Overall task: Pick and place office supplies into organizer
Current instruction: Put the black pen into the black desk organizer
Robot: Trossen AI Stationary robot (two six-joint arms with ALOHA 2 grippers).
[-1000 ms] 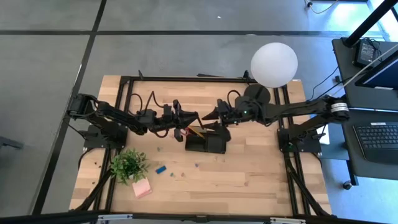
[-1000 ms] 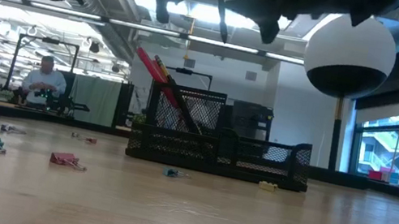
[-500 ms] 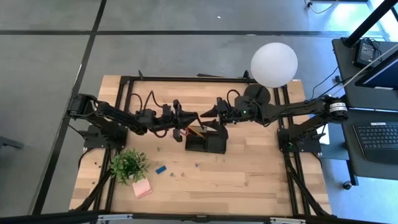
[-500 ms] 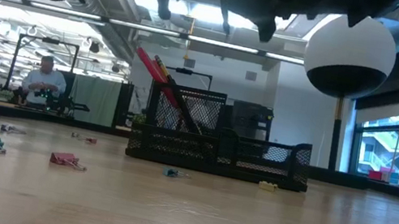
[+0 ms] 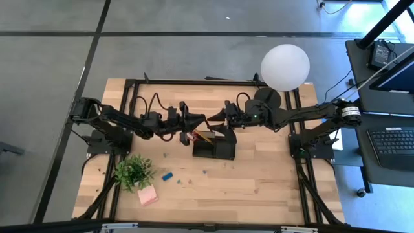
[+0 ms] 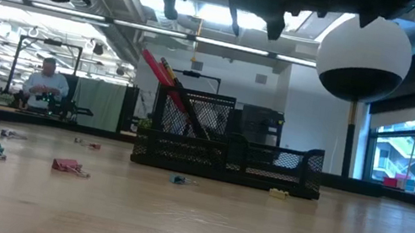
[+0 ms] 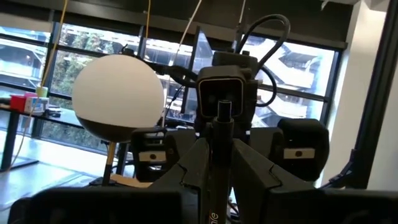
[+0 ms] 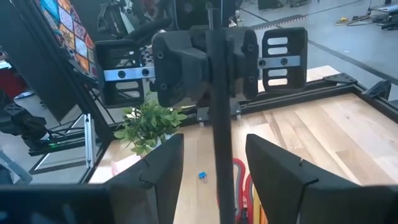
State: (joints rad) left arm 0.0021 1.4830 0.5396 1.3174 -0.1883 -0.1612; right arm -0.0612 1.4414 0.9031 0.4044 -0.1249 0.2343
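A dark pen [image 7: 219,130] is held in the air above the black mesh organizer [image 5: 217,150], with my left gripper [image 5: 193,120] shut on it. The pen points steeply down. My right gripper [image 5: 217,119] faces the left one and is open, a finger on either side of the pen [image 8: 217,124] with a gap on both sides. The organizer stands on the table. Its tall cup [image 6: 193,123] holds red-handled scissors [image 6: 152,66] and pencils that lean out to the left. My left gripper pinches the pen between its two fingers near its rear end [image 7: 213,186]. The pen lies across the fingers and hangs steeply down below their tips. It is lifted clear, above the organizer.
A green potted plant [image 5: 134,171], a pink sticky-note pad [image 5: 147,195] and a blue eraser [image 5: 167,176] lie near the front left. Small clips [image 6: 70,166] are scattered on the table. A lamp with a white globe [image 5: 285,66] stands at the back right. A person [image 6: 46,84] sits far behind.
In the low view the pen's lower end has come up a little, and the right gripper's fingers have tipped up slightly. Both hands have stayed in place.
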